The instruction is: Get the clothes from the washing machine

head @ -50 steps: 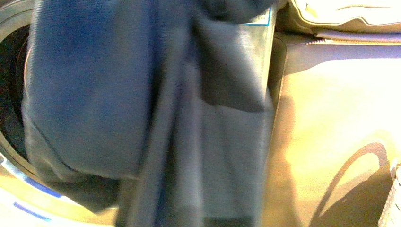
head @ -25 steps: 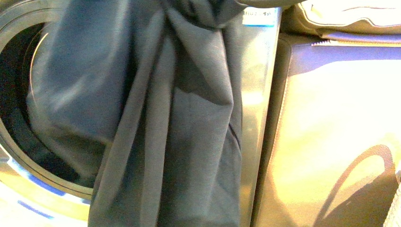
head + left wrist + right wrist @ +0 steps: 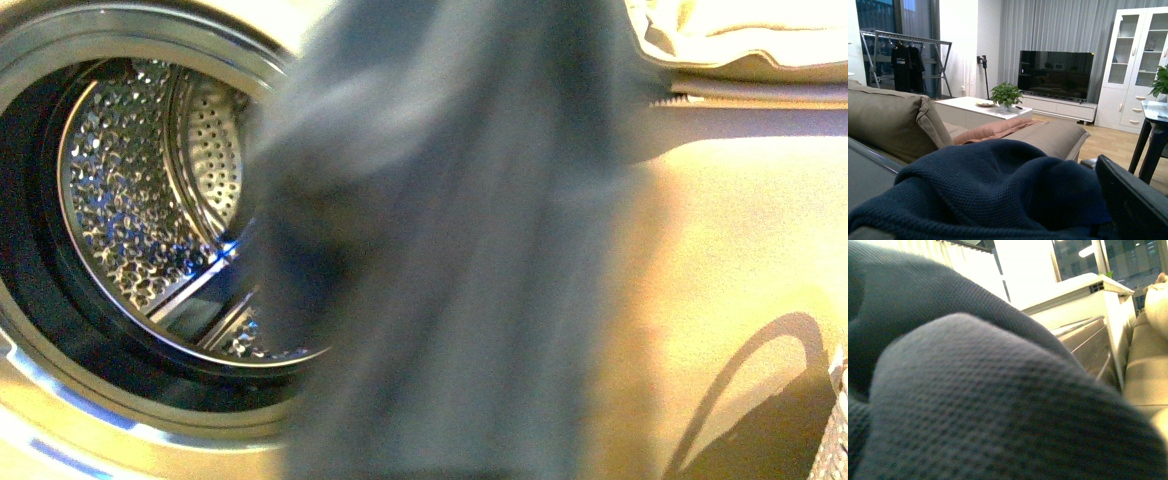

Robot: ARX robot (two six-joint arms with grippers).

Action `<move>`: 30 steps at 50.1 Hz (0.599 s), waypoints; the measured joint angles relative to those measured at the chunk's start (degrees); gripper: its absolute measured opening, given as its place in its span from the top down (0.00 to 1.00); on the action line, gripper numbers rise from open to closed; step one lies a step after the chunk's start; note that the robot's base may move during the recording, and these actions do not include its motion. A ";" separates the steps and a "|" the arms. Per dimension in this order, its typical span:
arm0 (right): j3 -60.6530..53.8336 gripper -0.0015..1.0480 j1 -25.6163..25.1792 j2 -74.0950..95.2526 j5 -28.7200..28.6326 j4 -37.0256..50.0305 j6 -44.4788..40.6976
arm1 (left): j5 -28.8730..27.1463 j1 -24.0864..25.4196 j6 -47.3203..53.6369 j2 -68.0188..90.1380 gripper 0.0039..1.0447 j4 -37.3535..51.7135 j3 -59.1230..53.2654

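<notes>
Front view: the grey metallic front-loading washing machine [image 3: 150,25] fills the nine o'clock side. Its perforated steel drum [image 3: 150,200] shows only its own dimpled wall and ribs. The dark navy knit garment [image 3: 470,250] is out of the drum, hanging in front of it as a limp, blurred column from twelve o'clock down to six. The tan, smooth-skinned sofa [image 3: 720,250] lies at three o'clock.

Half a second ago the cloth draped across most of the round opening. It now hangs further toward three o'clock, so the drum is open to view and the machine's right edge is hidden.

Left wrist view: the same garment [image 3: 988,190] lies heaped close to the lens, its fine ribbed knit plain to see. The left gripper [image 3: 1130,202] shows only as one black, slab-like finger beside the cloth, and I cannot tell whether it is pinching. Beyond are a taupe sofa cushion [image 3: 888,120], a white low table [image 3: 978,107] and a black flat television [image 3: 1055,75].

Right wrist view: soft mesh folds of the garment [image 3: 988,400] cover nearly everything, and the right pincer cannot be seen.
</notes>
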 joint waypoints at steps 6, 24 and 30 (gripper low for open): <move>2.38 0.93 -6.60 -3.23 -3.91 -3.72 2.23 | 0.02 0.00 0.02 0.00 0.04 0.00 0.00; 20.09 0.93 -31.89 -4.68 -13.77 -11.32 10.45 | 0.00 0.00 0.00 0.00 0.06 0.00 0.00; 25.07 0.93 -37.99 -4.66 -16.46 -14.86 10.62 | 0.00 0.00 0.00 0.00 0.06 0.00 0.00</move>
